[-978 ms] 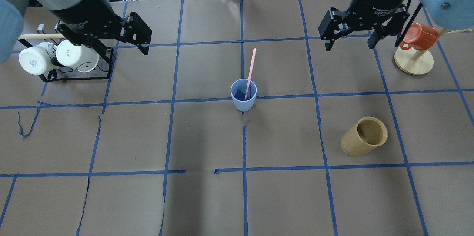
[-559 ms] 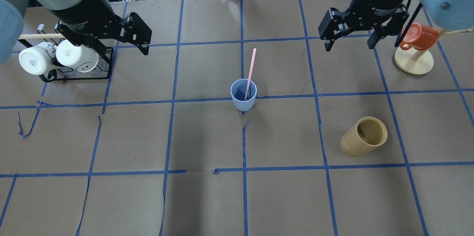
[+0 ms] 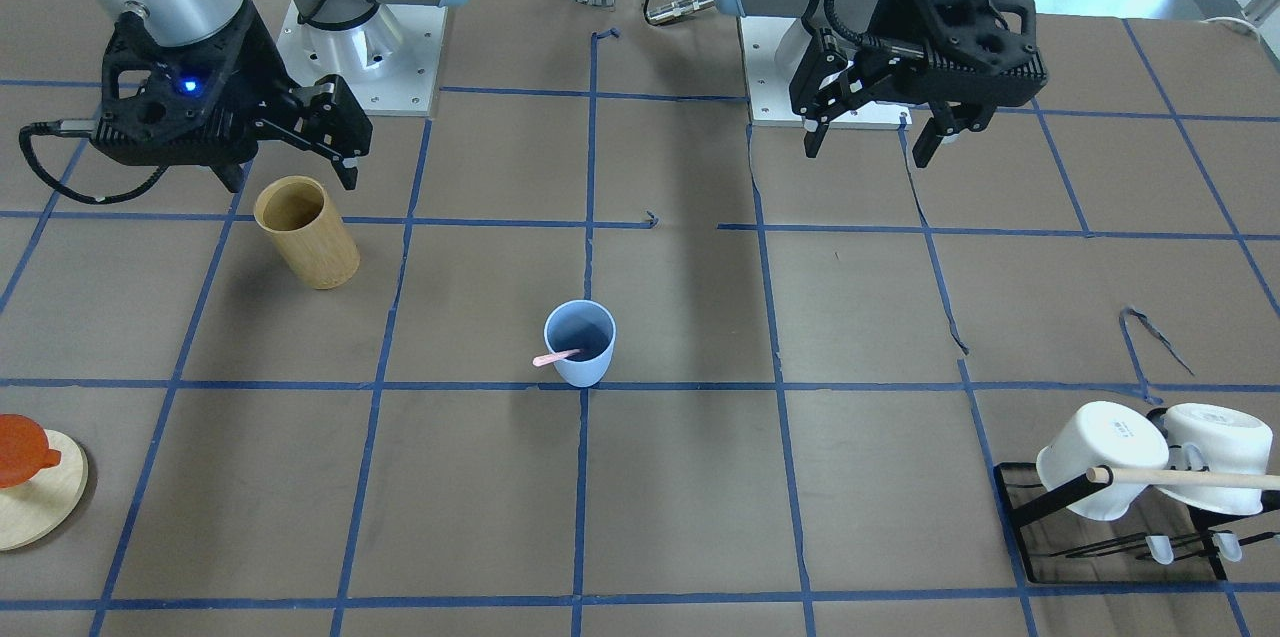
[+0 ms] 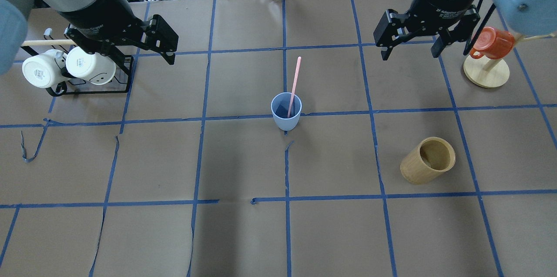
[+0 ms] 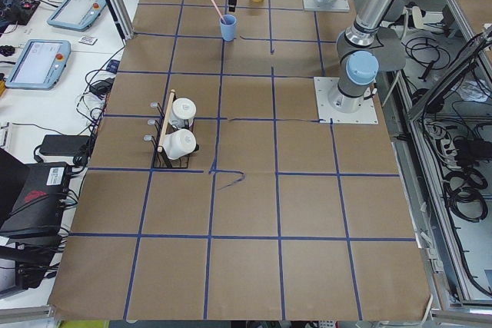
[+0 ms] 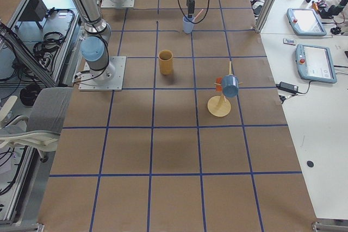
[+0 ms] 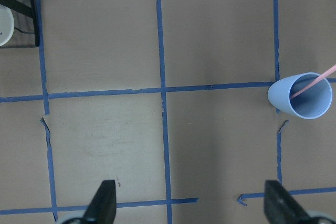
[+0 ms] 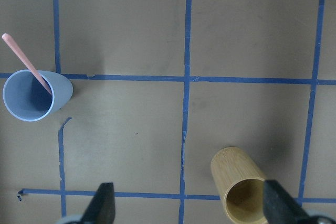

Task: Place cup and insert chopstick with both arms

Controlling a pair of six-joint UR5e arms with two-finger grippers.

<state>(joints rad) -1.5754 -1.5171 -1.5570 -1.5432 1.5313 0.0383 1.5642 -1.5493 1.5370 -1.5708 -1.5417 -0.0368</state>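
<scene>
Cup upright, chopstick leaning inside it. Well apart from cup on either side — left gripper, right gripper, fingers wide.

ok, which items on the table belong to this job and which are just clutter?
Job:
cup, upright at centre
chopstick, leaning inside it

Clutter:
bamboo cylinder
white mugs on black rack
orange mug on wooden stand
</scene>
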